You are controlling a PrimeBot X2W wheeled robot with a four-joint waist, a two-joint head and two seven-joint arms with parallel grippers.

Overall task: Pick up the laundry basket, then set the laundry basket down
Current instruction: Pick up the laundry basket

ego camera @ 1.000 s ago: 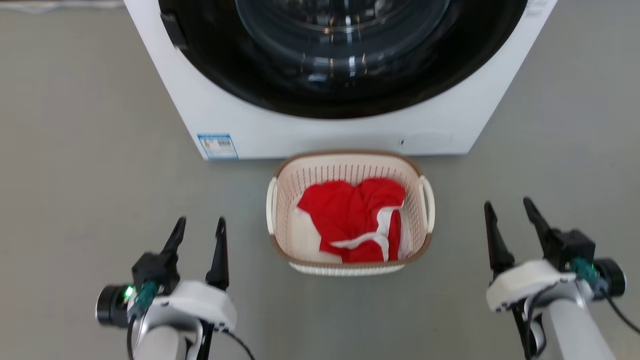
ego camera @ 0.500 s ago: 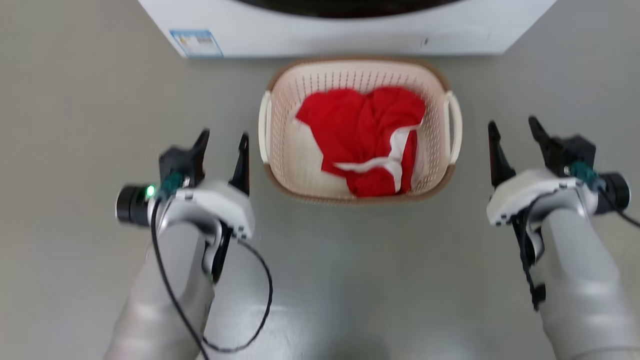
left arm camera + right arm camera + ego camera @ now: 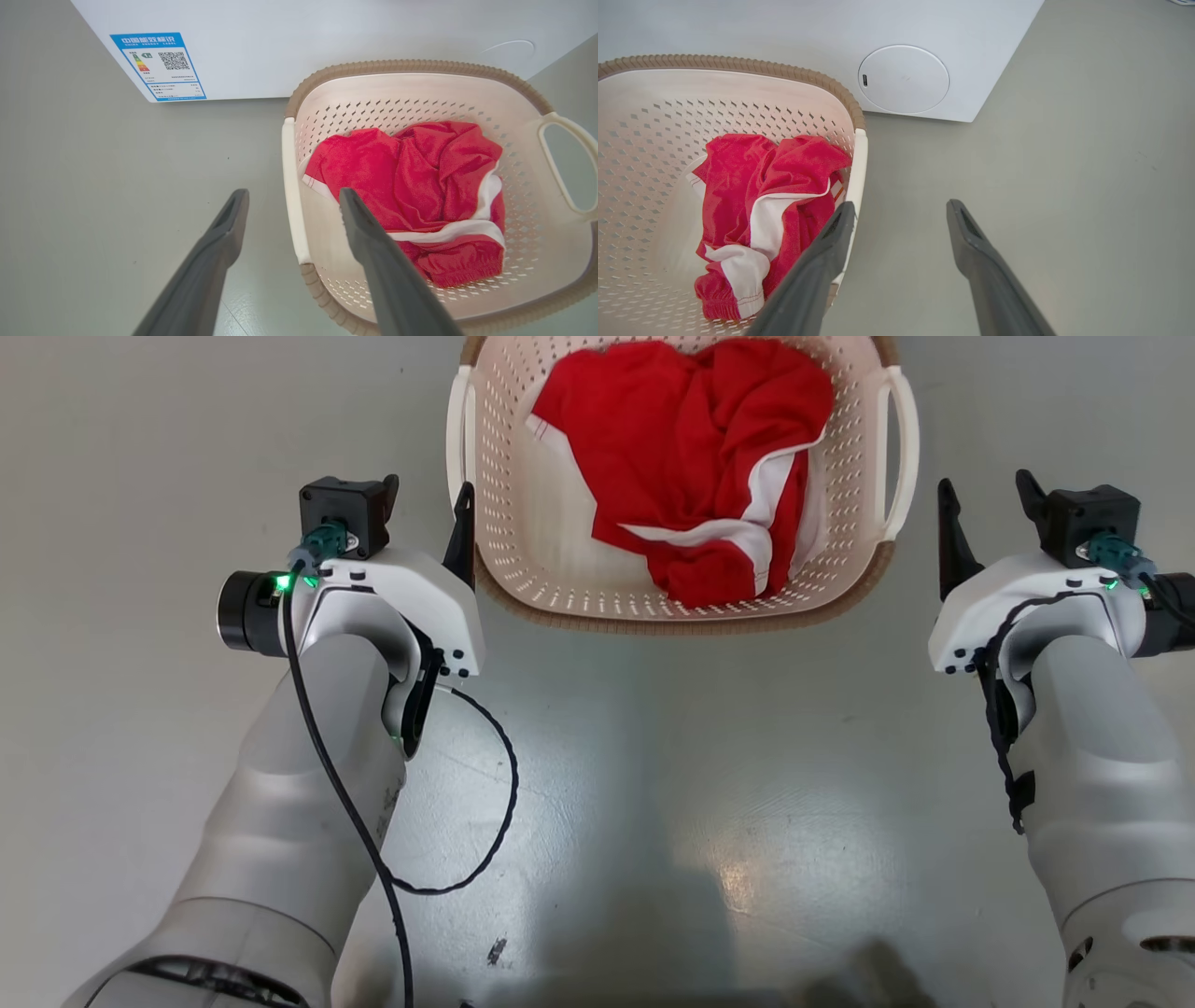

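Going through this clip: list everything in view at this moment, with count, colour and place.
basket: one, cream with brown rim and white handles, on the floor ahead
garment: one, red with white trim, crumpled in the basket
washer: one, white, behind the basket
label: one, blue and white, washer's lower corner
cover: one, round, white, washer's other lower corner
floor: grey
cable: one, black, looping off the left arm
arms: two, silver
left tool: open, dark, at the basket's left handle
right tool: open, dark, beside the right handle
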